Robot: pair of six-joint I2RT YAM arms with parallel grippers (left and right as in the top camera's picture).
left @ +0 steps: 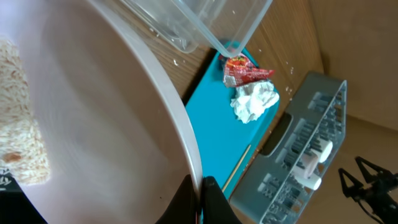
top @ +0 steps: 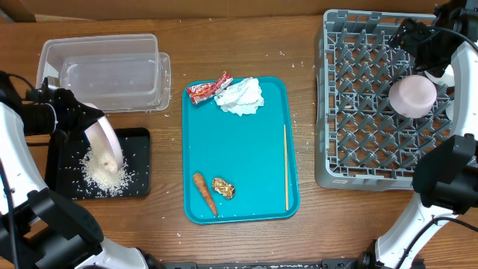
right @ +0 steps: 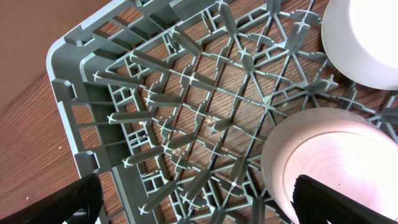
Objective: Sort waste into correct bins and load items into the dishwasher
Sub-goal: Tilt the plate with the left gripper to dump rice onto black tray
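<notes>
My left gripper is shut on the rim of a white plate and holds it tilted over a black bin. Rice lies heaped in the bin, and some still clings to the plate. In the left wrist view the fingers pinch the plate's edge. My right gripper is open and empty above the far part of the grey dish rack. An upturned pink bowl sits in the rack, and it shows beside the right fingers in the right wrist view.
A teal tray holds a red wrapper, a crumpled tissue, a chopstick, a carrot and a brown food scrap. A clear plastic tub stands behind the black bin. Another white dish sits in the rack.
</notes>
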